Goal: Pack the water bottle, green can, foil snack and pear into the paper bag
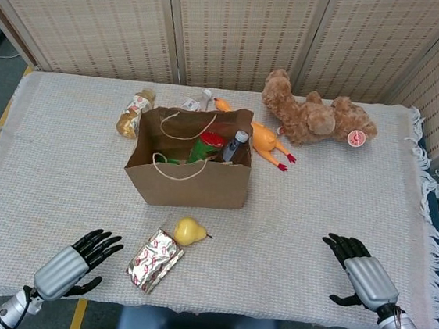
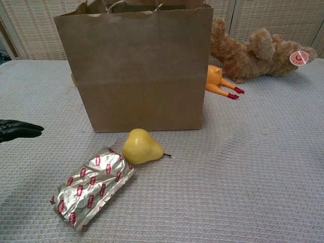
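The brown paper bag (image 1: 189,179) (image 2: 139,71) stands open mid-table; a green can (image 1: 199,151) and a water bottle (image 1: 235,146) show inside it. In front of the bag lie the yellow pear (image 1: 190,230) (image 2: 142,147) and, touching it on the left, the foil snack (image 1: 155,261) (image 2: 92,186). My left hand (image 1: 76,262) (image 2: 17,130) hovers open with spread fingers just left of the snack, holding nothing. My right hand (image 1: 361,276) is open and empty near the front right edge, far from the objects.
A brown teddy bear (image 1: 315,116) (image 2: 258,50) and an orange rubber chicken (image 1: 262,143) (image 2: 218,81) lie behind and right of the bag. A small bottle (image 1: 134,112) and another bottle (image 1: 198,101) lie behind the bag. The woven cloth's front edge (image 1: 212,311) is close to both hands.
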Available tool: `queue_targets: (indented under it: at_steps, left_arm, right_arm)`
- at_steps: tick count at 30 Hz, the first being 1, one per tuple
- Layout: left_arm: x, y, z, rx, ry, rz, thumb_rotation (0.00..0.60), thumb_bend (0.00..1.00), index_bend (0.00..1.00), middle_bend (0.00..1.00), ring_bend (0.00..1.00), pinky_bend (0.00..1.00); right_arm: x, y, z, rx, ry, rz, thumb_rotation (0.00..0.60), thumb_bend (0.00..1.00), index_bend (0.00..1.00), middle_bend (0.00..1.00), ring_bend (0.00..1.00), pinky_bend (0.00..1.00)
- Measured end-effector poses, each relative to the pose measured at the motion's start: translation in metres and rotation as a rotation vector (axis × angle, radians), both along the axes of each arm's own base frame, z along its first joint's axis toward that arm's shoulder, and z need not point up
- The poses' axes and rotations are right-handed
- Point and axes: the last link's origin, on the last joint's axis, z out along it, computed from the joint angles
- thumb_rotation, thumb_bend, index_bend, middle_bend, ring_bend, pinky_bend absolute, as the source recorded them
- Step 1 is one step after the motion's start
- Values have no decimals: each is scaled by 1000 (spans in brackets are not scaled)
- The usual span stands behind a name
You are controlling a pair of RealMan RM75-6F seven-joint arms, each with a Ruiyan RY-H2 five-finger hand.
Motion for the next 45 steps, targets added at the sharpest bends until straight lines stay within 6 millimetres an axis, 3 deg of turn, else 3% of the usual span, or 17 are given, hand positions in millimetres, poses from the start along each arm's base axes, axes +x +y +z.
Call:
queue_targets:
  at_steps: [6,16,25,36,45]
  left_arm:
    - [20,-5,-18,-16,-94,126,600,387,0,0,0,61]
    - [19,-33,-39,-87,-118,266,600,387,0,0,0,47]
    - [29,-30,-53,-105,-136,263,600,387,0,0,0,47]
    - [11,-22,-68,-82,-48,243,600,386,0,0,0,44]
    - [18,-27,-86,-126,-67,250,600,387,0,0,0,44]
  right_arm:
    - [0,0,0,1,-1,1,600,22,0,0,0,0]
    - [-3,-1,1,1,-4,-10,600,22,0,0,0,0]
    - [-2,0,-1,5,0,-3,600,21,0,0,0,0]
    - [-2,-1,-1,3,0,-12,600,22,0,0,0,0]
    - [-3,-4,1,-2,-5,-22,600,22,0,0,0,0]
